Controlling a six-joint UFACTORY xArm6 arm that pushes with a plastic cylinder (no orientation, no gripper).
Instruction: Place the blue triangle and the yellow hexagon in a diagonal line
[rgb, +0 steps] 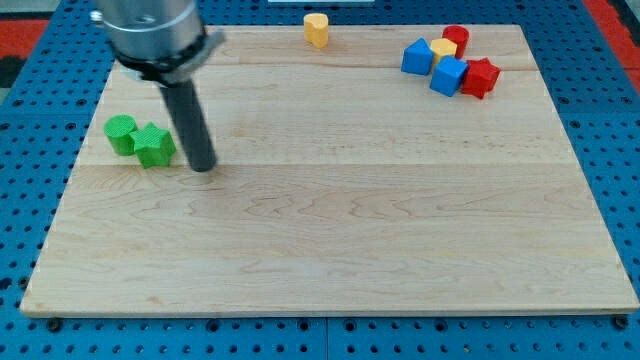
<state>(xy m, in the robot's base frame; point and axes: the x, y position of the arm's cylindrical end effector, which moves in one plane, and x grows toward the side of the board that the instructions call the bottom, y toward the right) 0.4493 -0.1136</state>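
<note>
My tip (203, 165) rests on the wooden board at the view's left, just right of a green star-shaped block (153, 146). The blue triangle-like block (416, 56) lies at the view's top right, in a cluster. A yellow hexagon-like block (444, 48) sits just right of it, touching it. Another yellow block (316, 29), heart-like in shape, stands alone at the view's top centre edge. My tip is far from all of these.
A green round block (121, 134) touches the green star on its left. In the top-right cluster are also a blue cube (449, 76), a red star-like block (480, 76) and a red round block (456, 38). The board (330, 250) lies on a blue pegboard.
</note>
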